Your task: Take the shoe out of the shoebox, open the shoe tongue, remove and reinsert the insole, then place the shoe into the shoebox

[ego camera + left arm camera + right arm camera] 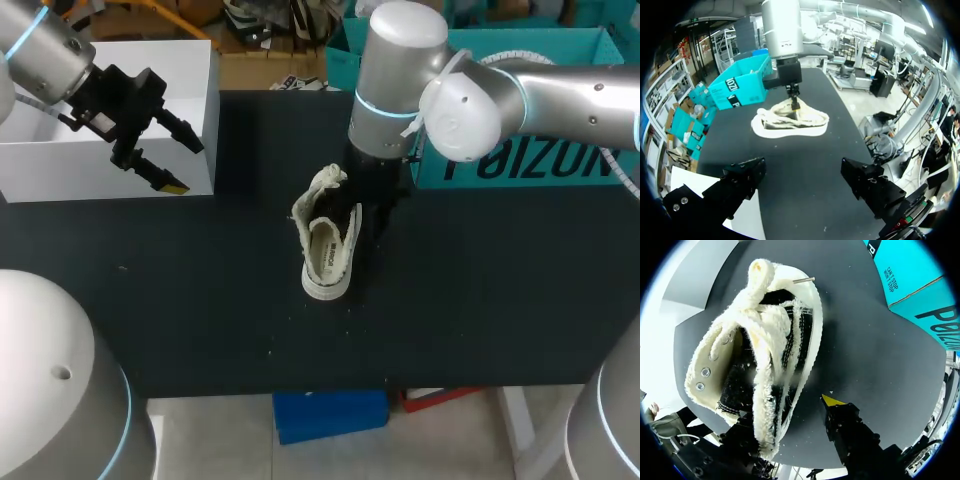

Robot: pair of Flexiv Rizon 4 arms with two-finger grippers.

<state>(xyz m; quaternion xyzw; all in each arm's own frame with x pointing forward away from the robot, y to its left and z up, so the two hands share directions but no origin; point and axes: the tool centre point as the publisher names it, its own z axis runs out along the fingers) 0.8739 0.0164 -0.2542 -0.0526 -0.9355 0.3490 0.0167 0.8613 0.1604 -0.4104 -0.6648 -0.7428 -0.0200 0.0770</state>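
Closest to the lens in the right wrist view, the right gripper (792,412) stands spread around the shoe's side. Its one visible yellow-tipped finger (832,401) stays just clear of the white sole, and the other is hidden behind the upper.

The black table (200,300) shows bare surface from the shoe out to its near edge and to both sides. The right arm (400,90) comes down at the middle, in front of the teal box (570,50) at the far right edge. The white shoebox (195,70) sits open at the far left corner, well apart from the shoe. The left arm (45,45) reaches over it.

The black-and-white shoe (325,250) rests mid-table with its opening and insole (324,258) showing in the head view and its laces (760,320) loose.

The left gripper (180,160) hangs over the shoebox's near right corner, fingers wide apart and holding nothing.
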